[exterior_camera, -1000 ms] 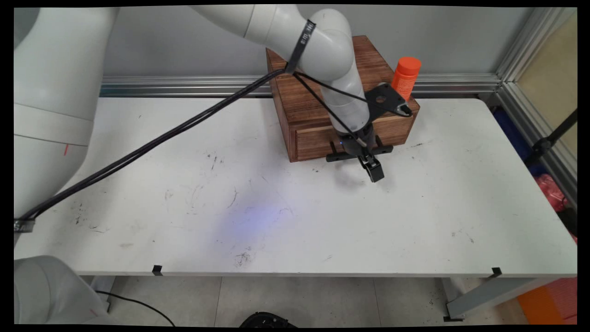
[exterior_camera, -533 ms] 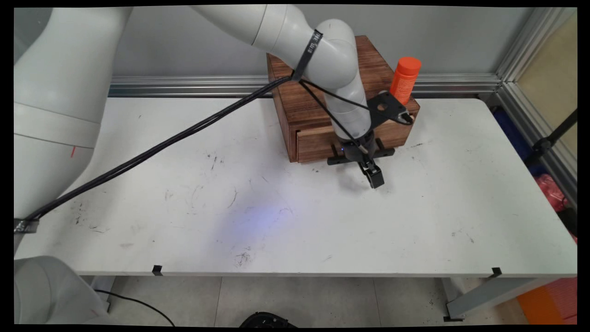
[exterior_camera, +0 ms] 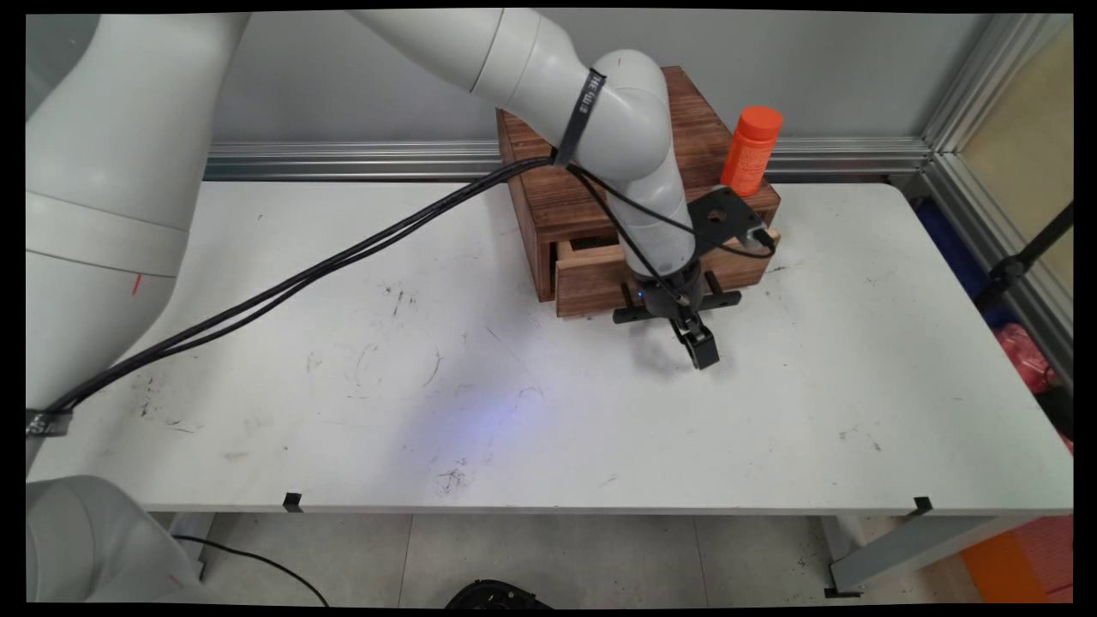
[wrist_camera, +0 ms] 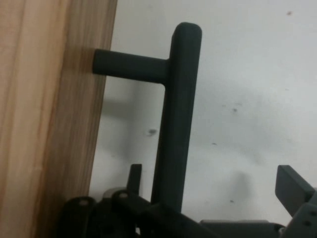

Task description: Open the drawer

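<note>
The gripper (exterior_camera: 686, 321) sits at the black handle (wrist_camera: 174, 124) of the wooden box's drawer (exterior_camera: 600, 276) (slightly pulled out), fingers spread around the bar, not clamping it.

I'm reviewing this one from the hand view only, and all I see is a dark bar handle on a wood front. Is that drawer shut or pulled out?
Observer: The drawer stands partly pulled out of a wooden box. A dark gap shows behind its front.
Operator: Anything on the box?
Observer: An orange bottle stands upright on top, near the right edge.
Operator: Where is the claw overall?
Observer: The claw hangs low over the white table, just in front of the drawer, at the middle of the handle.
</note>
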`<state>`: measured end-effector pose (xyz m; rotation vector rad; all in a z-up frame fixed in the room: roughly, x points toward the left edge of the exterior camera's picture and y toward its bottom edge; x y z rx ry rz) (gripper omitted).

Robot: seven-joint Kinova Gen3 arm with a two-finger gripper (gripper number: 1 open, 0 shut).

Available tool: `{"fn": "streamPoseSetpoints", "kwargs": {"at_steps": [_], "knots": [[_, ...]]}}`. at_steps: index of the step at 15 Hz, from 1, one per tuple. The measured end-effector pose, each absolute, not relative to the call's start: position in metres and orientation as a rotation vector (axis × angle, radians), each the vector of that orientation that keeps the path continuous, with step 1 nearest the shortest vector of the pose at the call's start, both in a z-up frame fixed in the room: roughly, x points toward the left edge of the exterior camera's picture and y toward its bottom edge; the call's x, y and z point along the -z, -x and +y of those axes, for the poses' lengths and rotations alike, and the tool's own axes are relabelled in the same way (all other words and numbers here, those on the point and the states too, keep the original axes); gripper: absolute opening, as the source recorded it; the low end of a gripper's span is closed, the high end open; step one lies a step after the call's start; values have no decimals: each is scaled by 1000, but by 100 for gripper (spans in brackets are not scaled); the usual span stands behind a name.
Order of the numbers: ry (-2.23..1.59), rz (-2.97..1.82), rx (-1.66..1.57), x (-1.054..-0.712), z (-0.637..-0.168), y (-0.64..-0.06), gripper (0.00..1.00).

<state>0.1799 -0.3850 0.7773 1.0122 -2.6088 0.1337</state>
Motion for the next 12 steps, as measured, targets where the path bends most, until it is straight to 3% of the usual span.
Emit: {"fn": "streamPoseSetpoints", "kwargs": {"at_steps": [12], "knots": [[-949,-2633,-77,-775,-339,-161,100]]}}
